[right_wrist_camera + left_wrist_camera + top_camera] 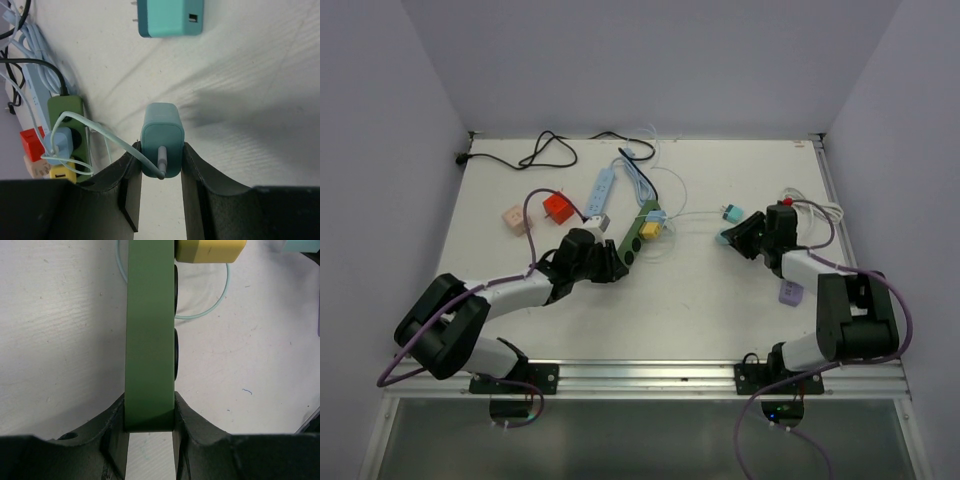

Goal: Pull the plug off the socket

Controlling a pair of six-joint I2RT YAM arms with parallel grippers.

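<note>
The green socket strip (638, 238) lies at mid-table, and my left gripper (610, 262) is shut on its near end. In the left wrist view the strip (150, 340) runs straight up from between the fingers of that gripper (150, 405). A yellow plug (210, 250) sits in it further along, and a light blue plug (62, 140) sits in it beside the yellow one. My right gripper (161, 150) is shut on a teal plug (161, 137) with a pale cable, held well to the right of the strip (67, 125) and apart from it.
A second teal charger (170, 17) lies loose just beyond the right gripper. A light blue power strip (601, 187), a red cube (557, 207), a pink cube (514, 219) and a black cable (535, 155) lie at the back left. A purple adapter (791, 292) rests near the right arm.
</note>
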